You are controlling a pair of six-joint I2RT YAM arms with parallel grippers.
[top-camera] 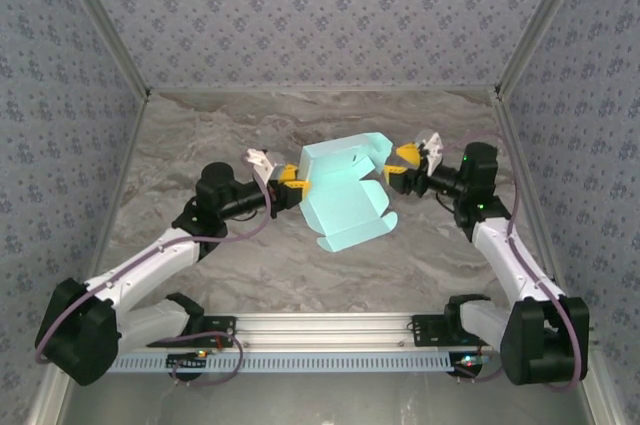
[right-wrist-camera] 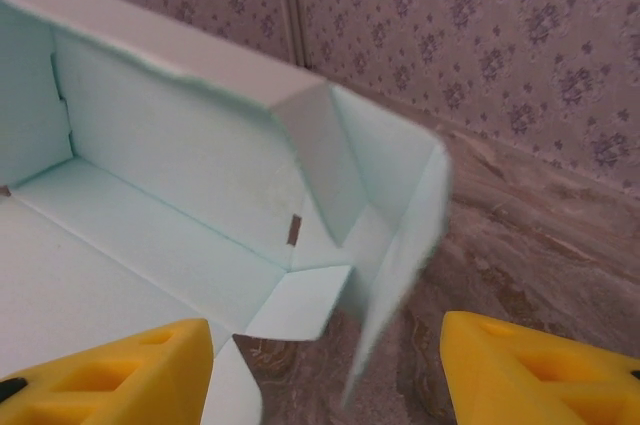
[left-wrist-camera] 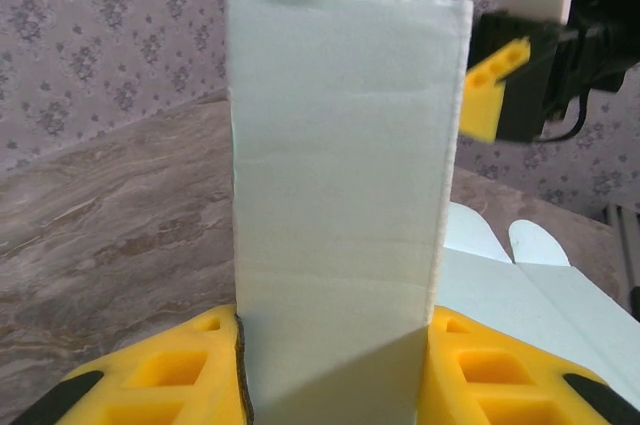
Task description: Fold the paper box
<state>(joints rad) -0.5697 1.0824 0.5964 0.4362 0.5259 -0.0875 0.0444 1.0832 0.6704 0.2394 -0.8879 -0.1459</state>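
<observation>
The paper box [top-camera: 345,193] is pale cyan and half-formed, with its lid and front flaps spread above the marble table between the two arms. My left gripper [top-camera: 290,185] is shut on the box's left end. In the left wrist view an upright panel of the paper box [left-wrist-camera: 340,195] stands clamped between the yellow fingers [left-wrist-camera: 170,375] of the left gripper [left-wrist-camera: 330,370]. My right gripper [top-camera: 402,167] is open at the box's right end. The right wrist view looks into the open paper box [right-wrist-camera: 180,165], and a loose end flap [right-wrist-camera: 400,245] hangs blurred between the spread jaws of the right gripper [right-wrist-camera: 325,365].
Patterned walls [top-camera: 320,15] enclose the table on three sides. An aluminium rail [top-camera: 320,330] carrying both arm bases runs along the near edge. The right gripper [left-wrist-camera: 500,85] shows beyond the panel in the left wrist view. Marble surface [top-camera: 200,135] lies bare at the back left.
</observation>
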